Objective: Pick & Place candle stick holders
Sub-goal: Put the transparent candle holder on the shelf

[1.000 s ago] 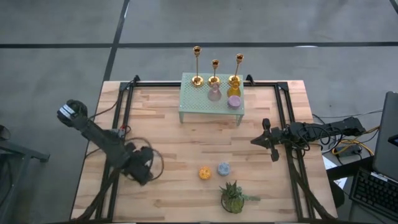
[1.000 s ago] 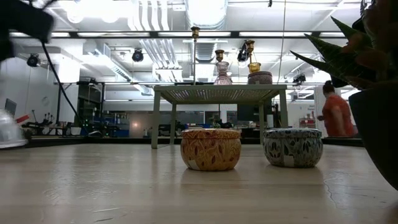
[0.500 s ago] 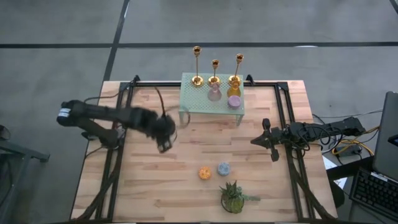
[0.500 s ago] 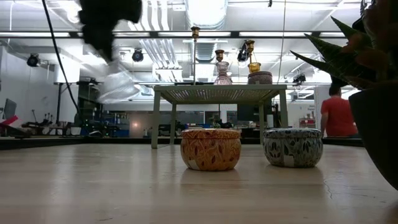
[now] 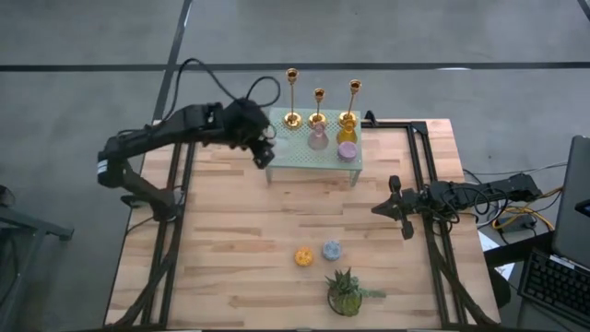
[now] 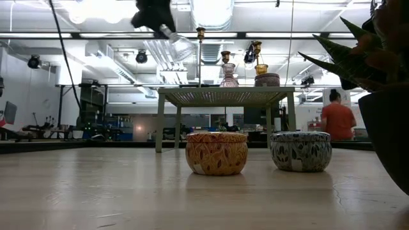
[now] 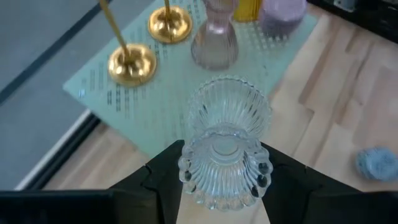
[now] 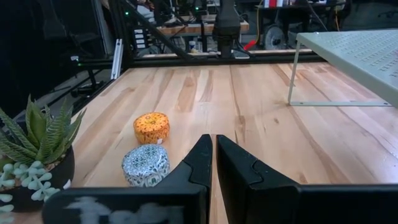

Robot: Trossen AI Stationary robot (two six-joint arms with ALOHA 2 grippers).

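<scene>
From above I count three gold candle stick holders (image 5: 318, 104) along the far edge of the green mesh stand (image 5: 293, 155), with my left gripper (image 5: 259, 145) swung up from mid-table to the stand's left corner. Low down, one orange tin (image 6: 216, 153) and one blue tin (image 6: 300, 151) sit as before. My left wrist shows the fingers clamped on a clear ribbed glass holder (image 7: 226, 149); the right gripper (image 8: 213, 163) waits pinched closed, empty.

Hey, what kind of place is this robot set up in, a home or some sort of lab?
Most likely a robotics lab or workshop, not a home. The low view shows exposed ceiling ducts and strip lights; equipment racks stand behind the wooden table, and a person works at the back.
</scene>
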